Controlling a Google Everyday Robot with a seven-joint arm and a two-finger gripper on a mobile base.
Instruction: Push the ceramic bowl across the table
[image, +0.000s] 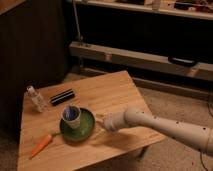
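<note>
The ceramic bowl (81, 127) is a shallow dark-green dish on the front left part of the light wood table (115, 92). A small white cup with a blue inside (71, 116) stands in it. My gripper (99, 122) comes in from the right on a white arm and sits right at the bowl's right rim, low over the tabletop, seemingly touching it.
An orange carrot (41, 145) lies near the front left edge. A small clear bottle (36, 99) and a black oblong object (62, 97) sit at the left rear. A dark cabinet stands at the left, a metal shelf rail behind the table.
</note>
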